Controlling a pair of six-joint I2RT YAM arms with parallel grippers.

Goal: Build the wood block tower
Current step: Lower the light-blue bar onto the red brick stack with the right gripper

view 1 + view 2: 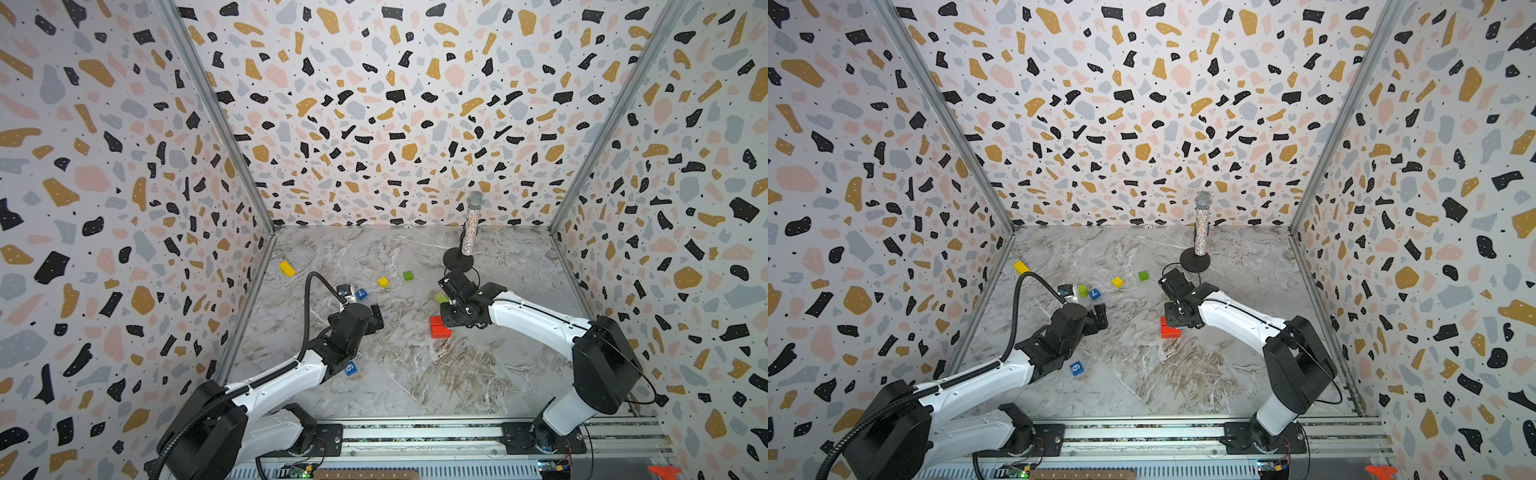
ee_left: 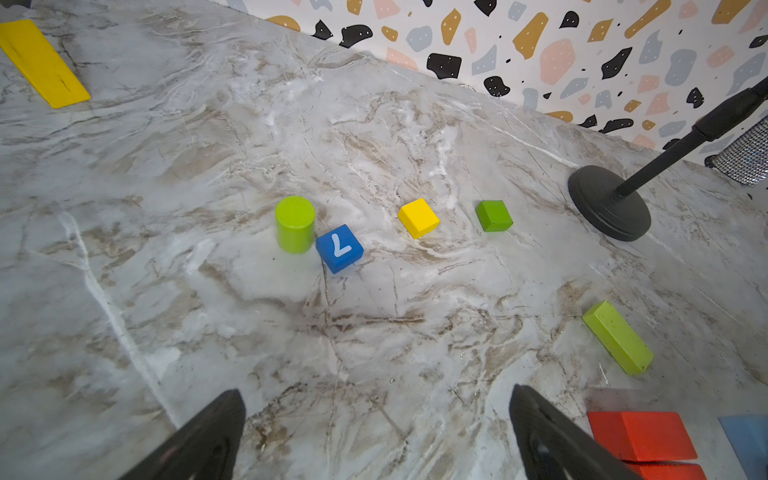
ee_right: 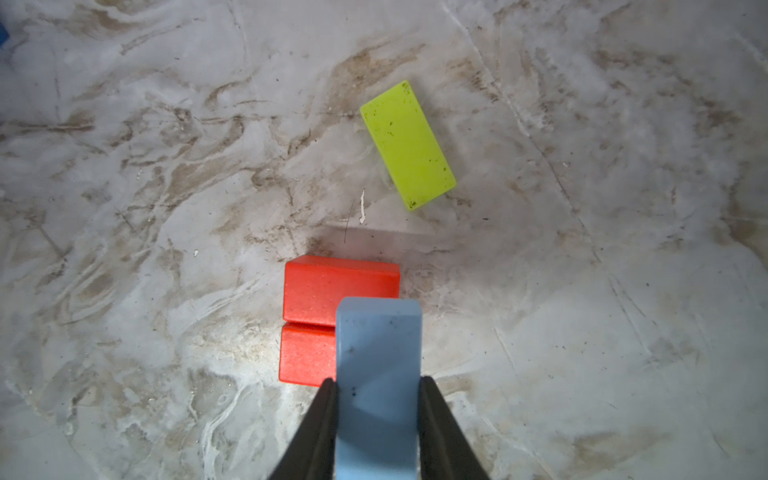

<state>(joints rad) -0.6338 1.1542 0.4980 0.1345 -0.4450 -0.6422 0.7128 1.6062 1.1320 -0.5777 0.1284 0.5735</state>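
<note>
Terrazzo-print walls (image 1: 104,166) enclose a marble table (image 1: 415,374), where the right gripper (image 3: 378,379) clamps a light blue brick (image 3: 376,340) over two touching red bricks (image 3: 332,286), and the left gripper (image 2: 377,390) hangs wide and empty. A lime brick (image 3: 407,143) lies near the red pair; farther back sit a yellow brick (image 1: 286,268), a lime cylinder (image 2: 295,224) just beside a blue cube (image 2: 340,248), a yellow cube (image 2: 418,217) and a green cube (image 2: 493,215).

High frontal stereo pair; close downward wrist views

Ahead of me a glittery microphone (image 1: 472,227) stands on its round black base (image 1: 452,262), near the terrazzo-patterned back wall (image 1: 374,104), on the marble tabletop (image 1: 436,374).
</note>
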